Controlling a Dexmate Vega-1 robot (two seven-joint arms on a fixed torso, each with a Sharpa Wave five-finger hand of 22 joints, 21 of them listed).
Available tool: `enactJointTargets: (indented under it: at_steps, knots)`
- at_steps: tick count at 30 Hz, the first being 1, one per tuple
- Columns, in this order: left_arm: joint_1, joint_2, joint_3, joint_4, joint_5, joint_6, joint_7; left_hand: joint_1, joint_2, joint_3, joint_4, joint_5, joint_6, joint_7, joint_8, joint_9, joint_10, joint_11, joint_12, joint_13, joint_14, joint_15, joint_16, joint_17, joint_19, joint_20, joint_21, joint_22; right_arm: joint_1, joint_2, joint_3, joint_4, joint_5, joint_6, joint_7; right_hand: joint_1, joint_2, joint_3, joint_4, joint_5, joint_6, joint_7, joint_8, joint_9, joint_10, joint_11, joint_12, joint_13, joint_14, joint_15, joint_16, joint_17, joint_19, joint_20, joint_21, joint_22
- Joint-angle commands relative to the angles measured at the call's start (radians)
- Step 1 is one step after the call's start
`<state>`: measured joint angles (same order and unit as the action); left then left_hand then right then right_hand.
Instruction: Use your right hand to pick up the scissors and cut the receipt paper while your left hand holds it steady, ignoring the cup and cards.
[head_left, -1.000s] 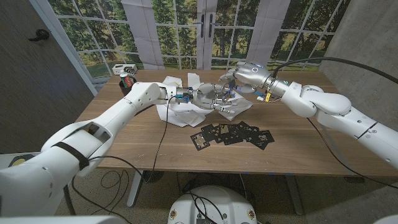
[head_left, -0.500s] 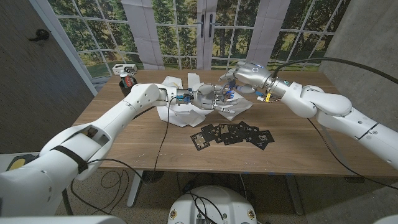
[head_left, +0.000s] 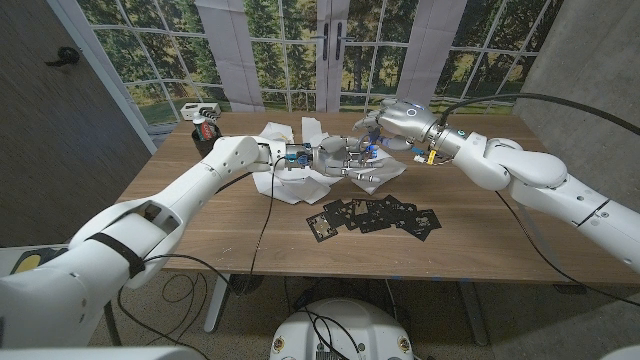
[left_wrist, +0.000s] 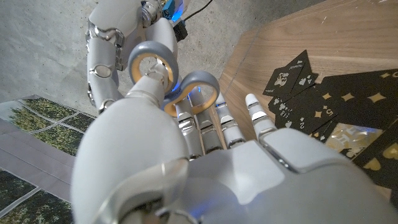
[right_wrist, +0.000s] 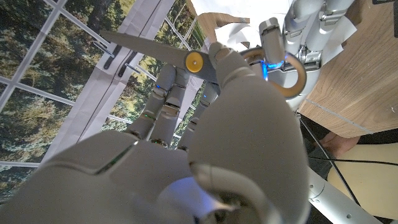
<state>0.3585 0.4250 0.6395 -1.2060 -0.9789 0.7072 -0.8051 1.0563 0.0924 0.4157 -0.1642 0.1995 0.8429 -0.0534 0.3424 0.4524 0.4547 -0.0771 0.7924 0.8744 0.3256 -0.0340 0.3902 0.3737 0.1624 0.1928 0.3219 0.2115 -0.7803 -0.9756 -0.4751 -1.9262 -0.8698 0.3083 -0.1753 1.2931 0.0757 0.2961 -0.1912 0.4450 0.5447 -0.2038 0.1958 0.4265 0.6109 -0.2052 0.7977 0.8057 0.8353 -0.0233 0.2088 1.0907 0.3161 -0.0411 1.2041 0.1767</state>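
Note:
The scissors (head_left: 362, 150), grey with yellow inside the handle rings, hang in the air between my two hands over the back middle of the table. My right hand (head_left: 392, 122) grips them near the yellow pivot, with the blades (right_wrist: 143, 45) sticking out past its fingers. My left hand (head_left: 330, 153) meets them from the other side, its thumb and fingers at the handle rings (left_wrist: 153, 57). The white receipt paper (head_left: 300, 182) lies crumpled on the table under both hands, and neither hand touches it.
Black playing cards (head_left: 380, 214) are spread on the wooden table (head_left: 480, 250) just in front of the paper. A red and black cup-like thing (head_left: 205, 131) and a small white box (head_left: 200, 108) stand at the back left corner.

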Motion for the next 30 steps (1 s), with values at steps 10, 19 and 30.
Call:
enactJointTargets:
  at_steps: [10, 19, 30]
  knots:
    - [-0.014, -0.033, 0.008, 0.053, 0.007, -0.019, -0.040, 0.078, 0.079, 0.003, 0.008, -0.006, -0.013, -0.022, 0.011, 0.018, 0.114, -0.120, 0.126, 0.011, 0.001, -0.007, 0.000, 0.003, -0.008, 0.004, 0.007, 0.002, -0.014, -0.006, 0.016, 0.002, 0.018, 0.001, -0.022, -0.001, 0.023, 0.042, 0.037, 0.001, -0.014, 0.009, -0.006, 0.003, 0.012, 0.001, -0.008, -0.004, 0.088, -0.216, 0.002, 0.002, -0.008, -0.076, -0.010, -0.001]
    - [-0.015, -0.034, 0.003, 0.056, 0.009, -0.021, -0.040, 0.078, 0.079, 0.005, 0.008, -0.008, -0.012, -0.019, 0.014, 0.032, 0.123, -0.120, 0.123, 0.008, 0.003, -0.010, -0.001, 0.004, -0.009, 0.005, 0.009, 0.003, -0.021, -0.004, 0.020, 0.017, 0.007, 0.006, -0.069, -0.040, 0.040, 0.013, 0.054, -0.024, -0.070, 0.012, -0.008, -0.016, 0.009, -0.001, -0.053, -0.087, 0.054, -0.215, -0.022, -0.071, -0.010, -0.066, -0.043, -0.004]
    - [-0.014, -0.032, -0.004, 0.059, 0.011, -0.033, -0.049, 0.080, 0.077, 0.006, 0.007, -0.008, -0.009, -0.019, 0.016, 0.045, 0.123, -0.120, 0.121, 0.010, 0.006, -0.010, -0.002, 0.004, -0.012, 0.007, 0.010, 0.003, -0.036, -0.014, 0.034, 0.010, 0.018, -0.017, -0.069, -0.220, -0.001, -0.068, 0.118, -0.093, -0.072, 0.050, -0.003, -0.047, 0.033, 0.012, -0.086, -0.173, 0.019, -0.205, -0.014, -0.172, 0.024, -0.027, -0.087, -0.007]
